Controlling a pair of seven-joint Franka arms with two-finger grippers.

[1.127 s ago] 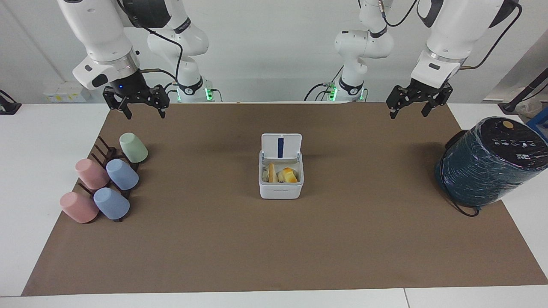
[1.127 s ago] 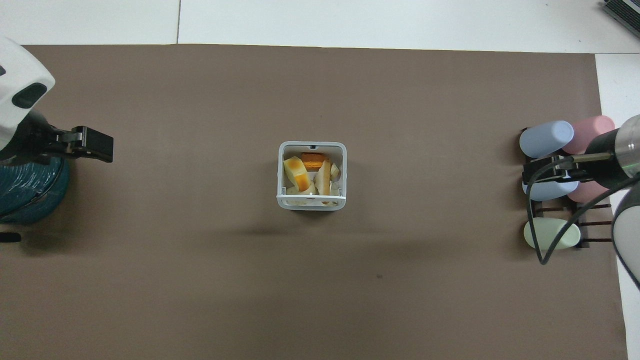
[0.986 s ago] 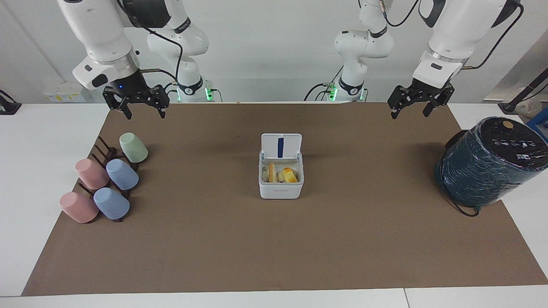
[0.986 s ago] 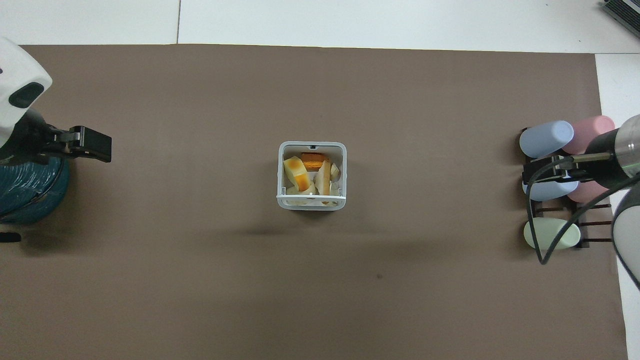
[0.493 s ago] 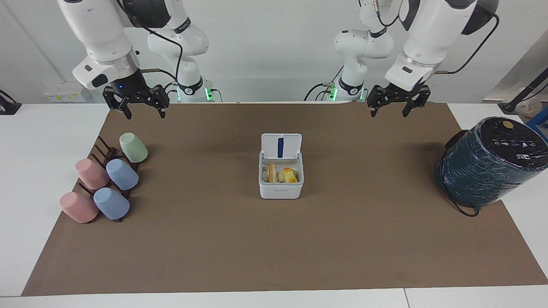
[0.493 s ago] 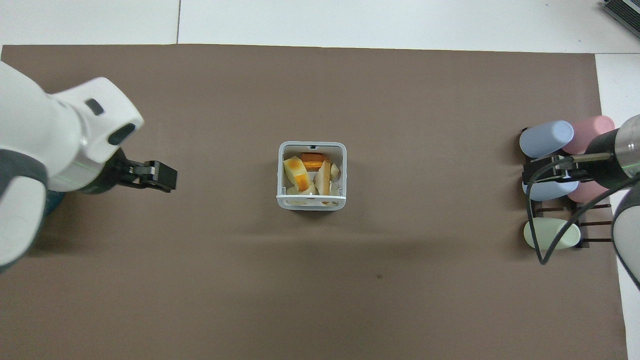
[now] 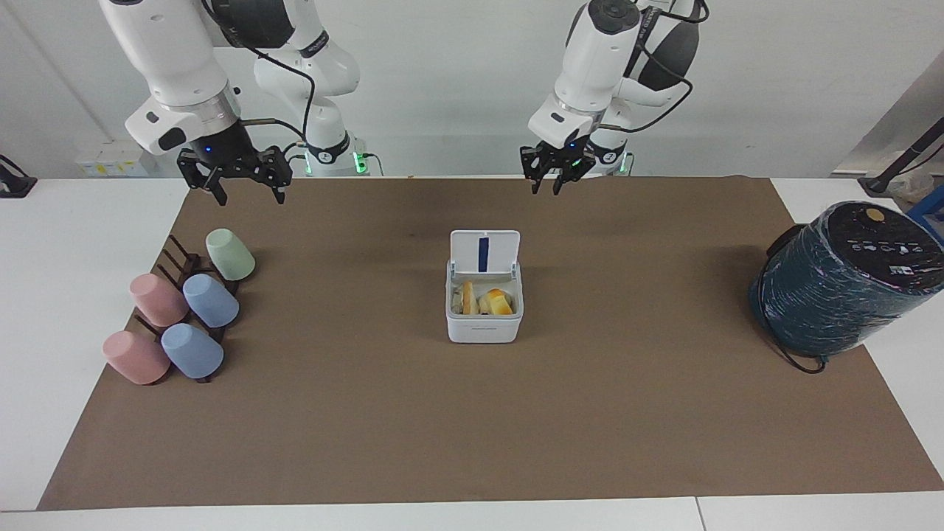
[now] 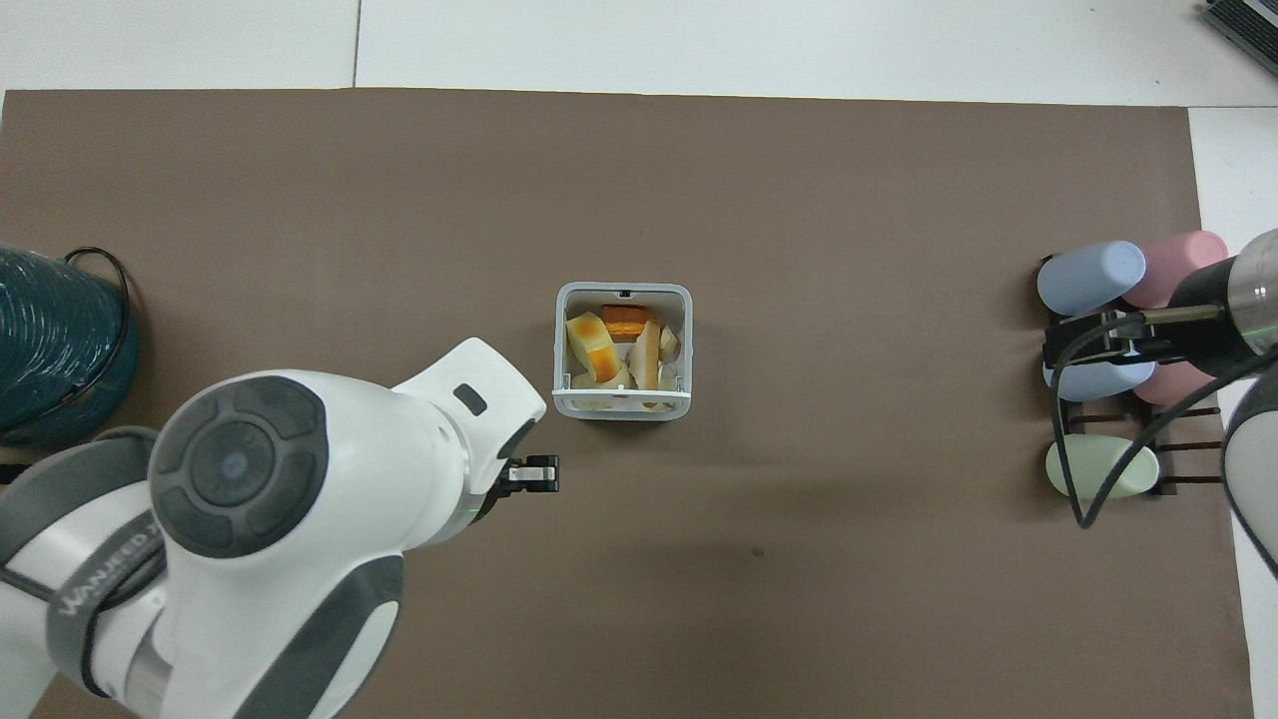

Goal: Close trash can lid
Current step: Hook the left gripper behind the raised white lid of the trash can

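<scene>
The white trash can point(image 7: 483, 324) stands mid-mat, with food scraps inside. Its lid point(image 7: 484, 252) stands upright on the edge nearer to the robots, blue stripe showing. In the overhead view the trash can point(image 8: 559, 345) shows open and the lid point(image 8: 621, 403) edge-on. My left gripper point(image 7: 545, 189) is closing and empty, up in the air over the mat beside the lid, a little toward the left arm's end; it also shows in the overhead view point(image 8: 534, 475). My right gripper point(image 7: 249, 196) is open and empty, waiting over the cups point(image 8: 1058, 345).
Several pastel cups point(image 7: 210, 300) lie on a dark rack toward the right arm's end. A large dark teal wrapped cylinder point(image 7: 844, 279) with a black cable stands at the left arm's end. A brown mat point(image 7: 472, 428) covers the table.
My left arm has swung from the teal cylinder's end toward the middle, and its gripper is now close to the lid. The right arm, trash can and lid have not moved.
</scene>
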